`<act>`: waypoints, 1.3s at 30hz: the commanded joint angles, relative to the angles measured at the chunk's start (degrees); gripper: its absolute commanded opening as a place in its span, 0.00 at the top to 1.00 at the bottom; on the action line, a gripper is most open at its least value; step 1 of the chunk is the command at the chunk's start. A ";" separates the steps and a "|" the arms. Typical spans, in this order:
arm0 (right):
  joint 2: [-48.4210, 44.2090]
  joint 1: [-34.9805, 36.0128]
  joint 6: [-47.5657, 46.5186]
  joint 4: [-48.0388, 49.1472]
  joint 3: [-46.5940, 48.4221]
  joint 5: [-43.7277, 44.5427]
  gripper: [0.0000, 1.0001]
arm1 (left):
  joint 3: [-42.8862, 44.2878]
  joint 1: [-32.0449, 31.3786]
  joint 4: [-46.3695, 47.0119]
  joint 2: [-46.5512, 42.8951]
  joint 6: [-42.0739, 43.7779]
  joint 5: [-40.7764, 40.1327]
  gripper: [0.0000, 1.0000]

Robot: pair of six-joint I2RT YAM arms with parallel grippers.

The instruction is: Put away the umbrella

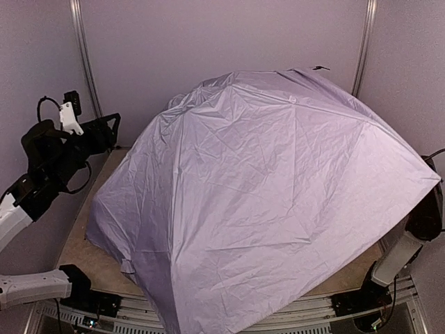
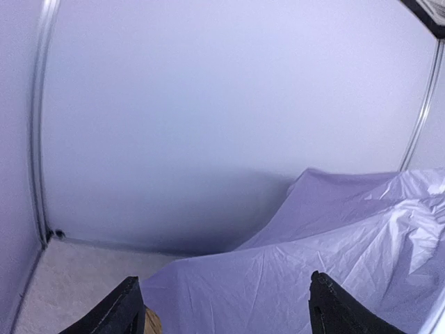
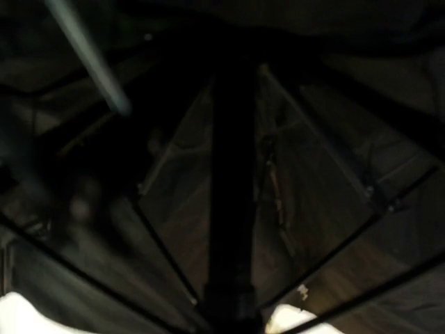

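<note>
The umbrella (image 1: pixel 264 202) is open, and its pale lavender canopy lies tilted over most of the table (image 1: pixel 80 254). My left gripper (image 1: pixel 106 131) is open and empty, raised at the left back, apart from the canopy's edge. In the left wrist view the canopy (image 2: pixel 334 257) lies ahead of and below the open left gripper (image 2: pixel 226 309). My right arm (image 1: pixel 417 229) reaches under the canopy's right edge, so its gripper is hidden from above. The right wrist view is dark: the black shaft (image 3: pixel 233 174) runs up the middle among thin ribs (image 3: pixel 334 160). The fingers do not show distinctly there.
Metal frame posts stand at the back left (image 1: pixel 83 49) and back right (image 1: pixel 363 45) against the pale walls. The canopy overhangs the table's near edge (image 1: pixel 201 313). A strip of bare tabletop shows at the left.
</note>
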 commanded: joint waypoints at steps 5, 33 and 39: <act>5.56 4.09 2.50 15.30 17.72 5.67 1.00 | 9.43 0.87 -1.24 -8.21 8.03 -4.12 0.24; 22.88 8.63 -5.79 45.92 -14.57 12.12 1.00 | -5.43 -11.13 10.29 8.56 8.68 5.04 0.24; 11.37 4.85 -7.53 39.99 -16.47 8.49 1.00 | -5.90 -12.12 12.68 -0.74 7.86 6.70 0.24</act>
